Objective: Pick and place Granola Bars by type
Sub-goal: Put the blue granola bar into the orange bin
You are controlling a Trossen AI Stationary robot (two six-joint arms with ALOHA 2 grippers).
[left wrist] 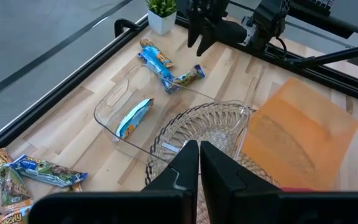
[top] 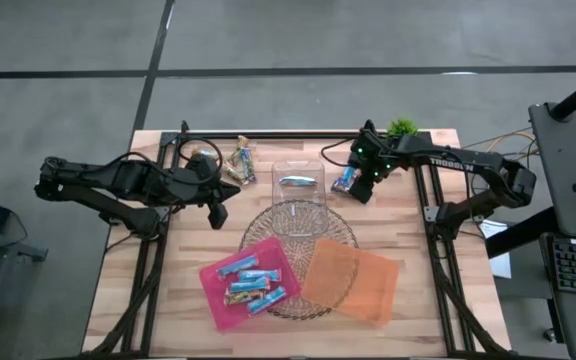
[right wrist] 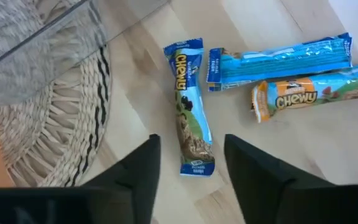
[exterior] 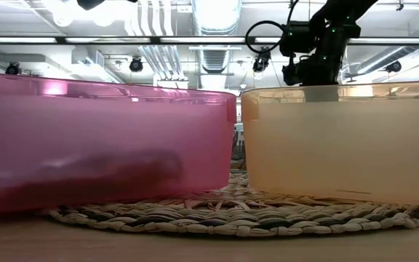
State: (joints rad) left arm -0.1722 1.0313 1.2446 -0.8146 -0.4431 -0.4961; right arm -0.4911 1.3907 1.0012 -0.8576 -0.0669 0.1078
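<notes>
**Three bars under the open right tool**

Three granola bars [right wrist: 194, 106] lie on the bare wood of the desk [top: 448, 300] beside the clear plastic box [top: 298, 190], and the right tool [right wrist: 191, 165] hovers just above them with its fingers spread. The nearest bar, blue-wrapped, lies lengthwise between the two fingers and is not gripped. Two others, one plain blue [right wrist: 278, 61] and one blue with an orange end [right wrist: 312, 93], lie side by side just beyond it.

One more blue bar [top: 299, 181] lies inside the clear box. Several bars [top: 251, 283] rest in the pink tray [top: 213, 300], which sits partly on the round woven mat [top: 278, 225] next to the orange tray [top: 353, 280]. A small heap of bars [top: 240, 160] lies at the desk's far left.

The left tool [left wrist: 199, 163] is closed and empty, held above the desk near that heap, well apart from the right arm.
</notes>
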